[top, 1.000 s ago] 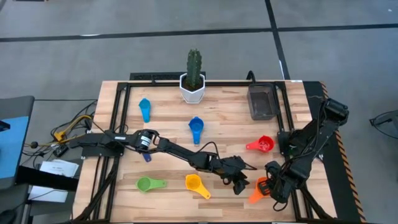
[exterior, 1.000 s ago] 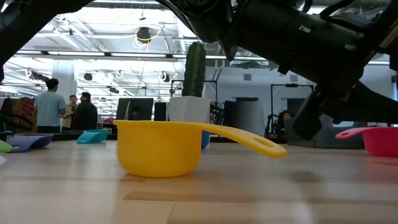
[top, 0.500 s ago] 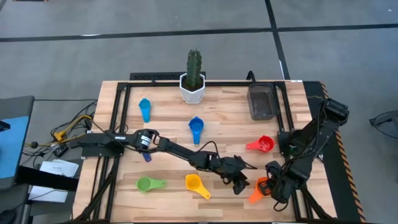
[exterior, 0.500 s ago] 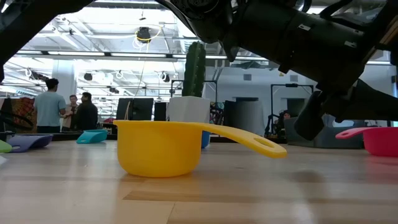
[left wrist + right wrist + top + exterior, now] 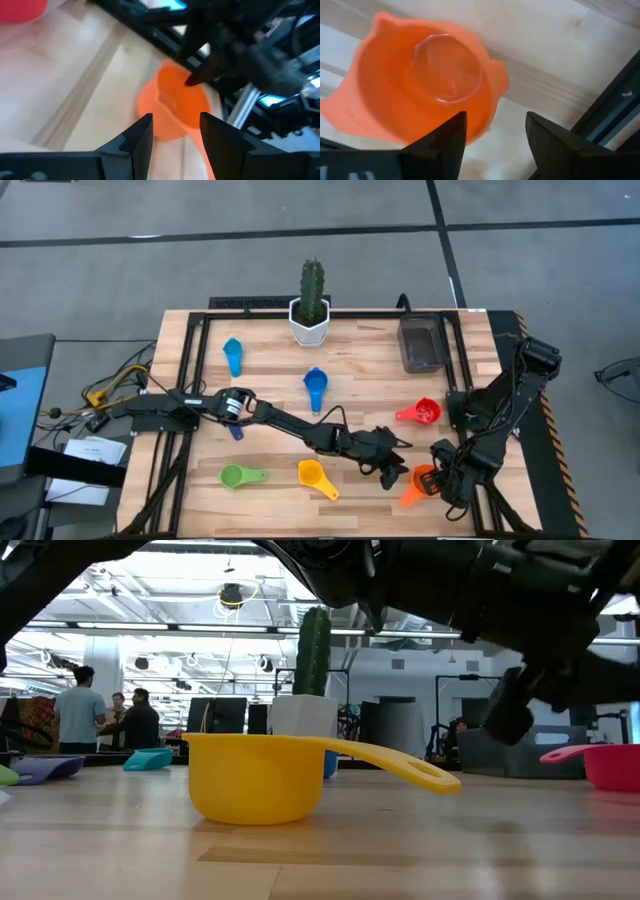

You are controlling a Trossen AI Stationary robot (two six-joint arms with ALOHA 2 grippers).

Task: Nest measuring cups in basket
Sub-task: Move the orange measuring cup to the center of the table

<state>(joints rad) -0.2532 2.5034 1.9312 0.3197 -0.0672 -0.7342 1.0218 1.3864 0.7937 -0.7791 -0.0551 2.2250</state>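
Flanking orange cup [image 5: 423,480], left gripper [image 5: 395,477] beside, right gripper [image 5: 447,480] open above

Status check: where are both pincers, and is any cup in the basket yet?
Both pincers open, left pincer and right pincer flanking the orange cup near the table's front right. Neither grips it. Basket far right, no cup visible inside. Red cup lies between.

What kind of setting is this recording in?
Probably a large open robotics lab or workshop: people stand behind the table under a high ceiling with ducts, and monitors line the back.
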